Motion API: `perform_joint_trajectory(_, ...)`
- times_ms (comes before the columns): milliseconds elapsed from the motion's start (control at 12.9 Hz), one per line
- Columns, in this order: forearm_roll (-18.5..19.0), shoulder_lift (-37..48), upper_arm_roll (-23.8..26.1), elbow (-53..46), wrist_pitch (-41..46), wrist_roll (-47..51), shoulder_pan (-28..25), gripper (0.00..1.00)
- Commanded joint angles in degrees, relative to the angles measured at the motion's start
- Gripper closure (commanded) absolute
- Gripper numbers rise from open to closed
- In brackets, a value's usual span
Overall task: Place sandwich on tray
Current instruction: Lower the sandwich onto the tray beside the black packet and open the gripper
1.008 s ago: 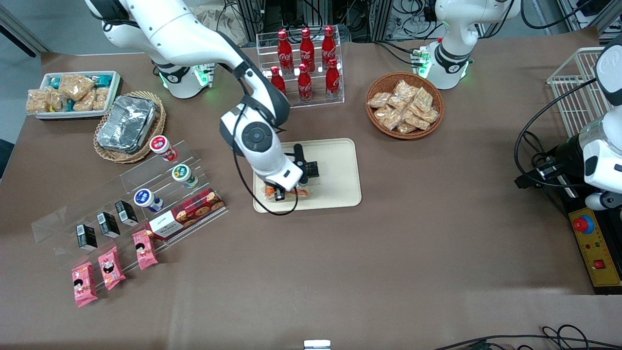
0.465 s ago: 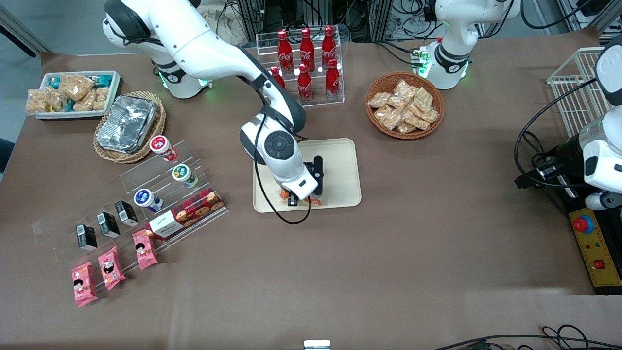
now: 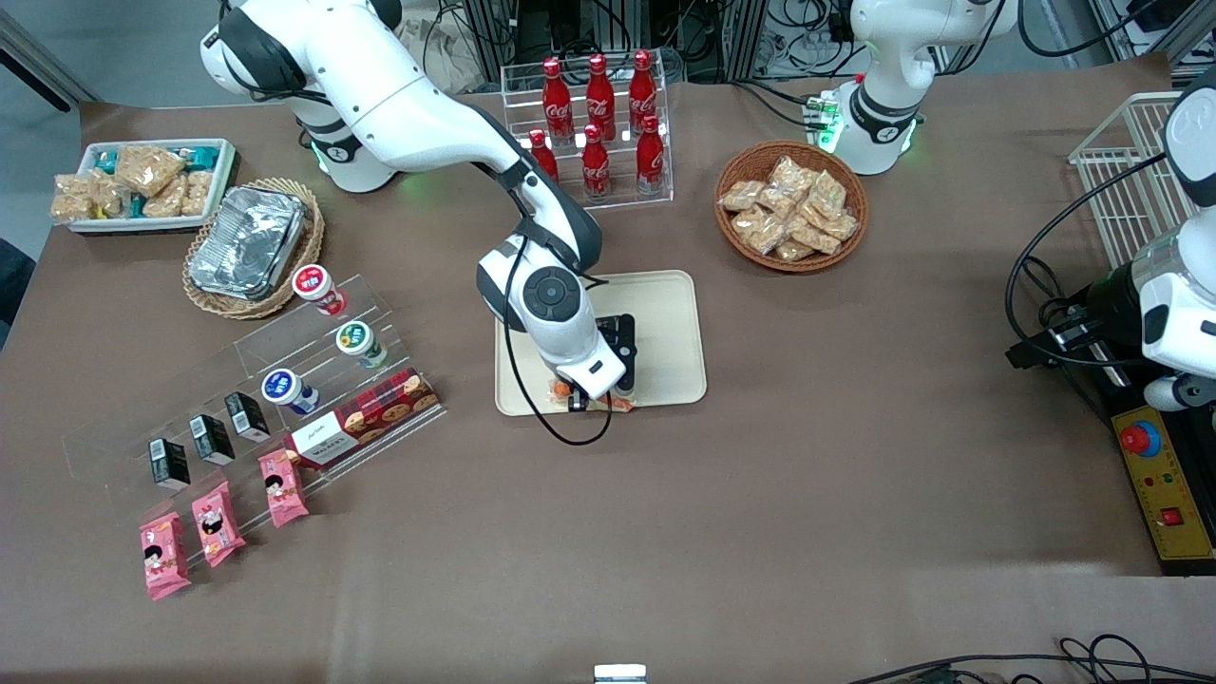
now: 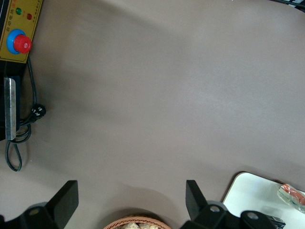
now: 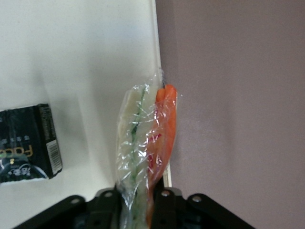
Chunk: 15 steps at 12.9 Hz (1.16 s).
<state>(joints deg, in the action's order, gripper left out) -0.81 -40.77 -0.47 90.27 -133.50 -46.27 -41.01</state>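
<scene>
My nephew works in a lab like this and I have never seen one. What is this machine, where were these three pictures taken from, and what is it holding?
It is a white jointed robot arm standing at a brown table. One picture looks down at the table from the front; the other two come from cameras on the arms' wrists. At the working arm's tip, the gripper has two fingers pinching a plastic-wrapped sandwich. It hangs over the cream tray, at the edge nearest the front camera. A small black packet already lies on the tray. Around it are red cola bottles, a basket of snack packets and pink snack packs.
</scene>
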Motion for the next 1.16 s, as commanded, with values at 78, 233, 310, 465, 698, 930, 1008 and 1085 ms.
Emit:
perform_joint_trajectory(78,0.4,-1.2,-0.5,-1.8,-0.7,1.4,-0.6,0.01)
perform_joint_trajectory(233,0.2,0.2,-0.5,-1.8,-0.1,1.4,-0.6,0.01)
perform_joint_trajectory(310,0.0,0.8,-0.5,-1.6,0.1,1.3,-0.4,0.01)
perform_joint_trajectory(465,0.1,3.1,-0.3,-1.4,2.8,1.2,-0.4,0.01)
perform_joint_trajectory(698,0.1,8.8,-0.3,-1.4,11.0,1.3,-0.4,0.01)
perform_joint_trajectory(930,0.5,14.2,-1.7,-1.6,19.0,1.2,1.9,0.01)
perform_joint_trajectory(1008,0.5,15.9,-3.3,-1.6,20.6,1.2,2.2,0.01)
perform_joint_trajectory(1085,0.5,17.3,-6.1,-1.6,22.1,1.2,2.3,0.01)
